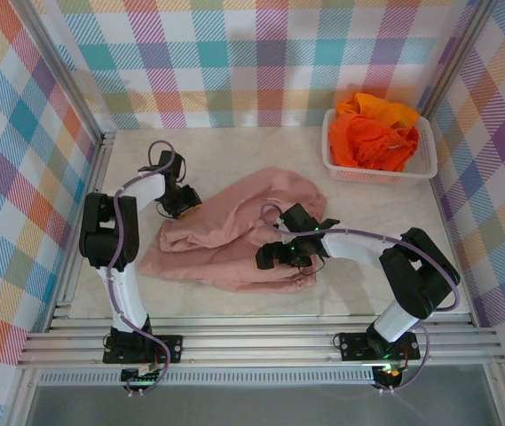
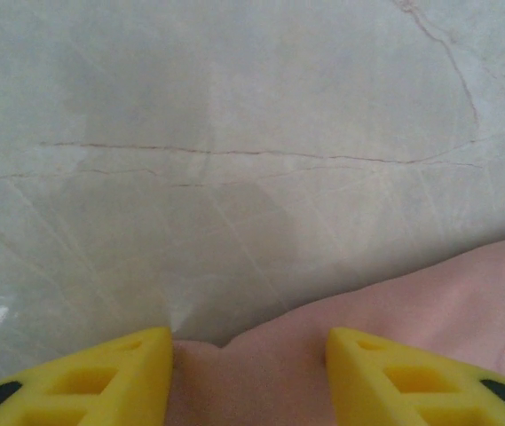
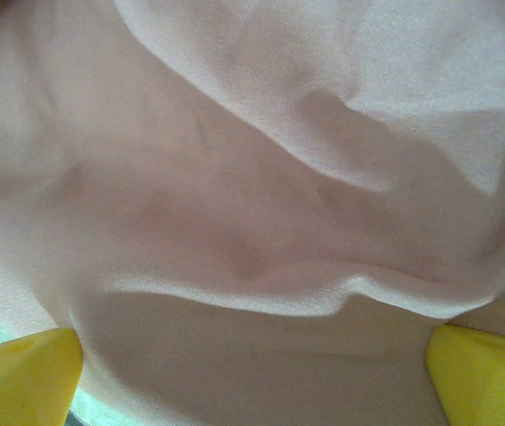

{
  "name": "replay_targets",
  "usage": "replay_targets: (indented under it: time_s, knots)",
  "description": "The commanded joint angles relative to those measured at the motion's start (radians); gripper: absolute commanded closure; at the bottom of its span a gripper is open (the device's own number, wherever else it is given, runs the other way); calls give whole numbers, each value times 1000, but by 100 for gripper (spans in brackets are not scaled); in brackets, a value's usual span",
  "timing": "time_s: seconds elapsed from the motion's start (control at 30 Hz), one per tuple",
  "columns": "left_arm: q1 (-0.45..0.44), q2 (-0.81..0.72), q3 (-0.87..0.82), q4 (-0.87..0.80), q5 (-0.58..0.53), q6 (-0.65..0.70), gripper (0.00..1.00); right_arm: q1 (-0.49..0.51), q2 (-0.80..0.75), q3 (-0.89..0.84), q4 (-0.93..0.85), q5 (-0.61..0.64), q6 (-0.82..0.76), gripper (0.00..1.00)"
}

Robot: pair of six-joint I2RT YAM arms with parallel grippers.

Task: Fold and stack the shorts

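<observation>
With the pink shorts (image 1: 225, 235) rumpled mid-way across the counter (image 1: 234, 155), the left hand (image 1: 181, 204) half-open astride their 10 o'clock edge, gripping nothing, and the right hand (image 1: 270, 257) spread wide and empty over their 4 o'clock folds, either could pinch several layers and bunch the fold.

Jaws apart, the left gripper (image 2: 248, 357) hangs over the pink shorts (image 2: 430, 306) lying on the marbled table (image 2: 234, 133).

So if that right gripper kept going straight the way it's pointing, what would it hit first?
Most likely the dusty pink cloth shorts; the right gripper points, jaws open, straight into their folds.
</observation>
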Motion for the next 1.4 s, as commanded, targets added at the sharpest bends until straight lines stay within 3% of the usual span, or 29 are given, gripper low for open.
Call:
replay_targets:
  time_s: [0.0,0.27,0.67,1.0,1.1,1.2,1.37]
  knots:
    - [-16,7,-11,21,33,-14,58,-2,4,-29,-11,4,0,0]
    - [-16,2,5,31,54,-30,99,-2,14,-37,-9,14,-7,0]
    - [38,6,251,-62,-44,-10,100,-6,1,-43,-27,21,-16,1]
    - [106,245,660,-110,-66,13,100,-7,-8,-46,-57,9,-40,1]
    - [118,313,768,-76,5,12,83,-8,-19,-39,-64,3,-43,1]
    - [118,323,861,-67,47,22,52,-7,-38,-16,-82,-12,-46,1]
    - [118,138,777,-65,31,53,19,-7,-79,54,-99,-35,-55,1]
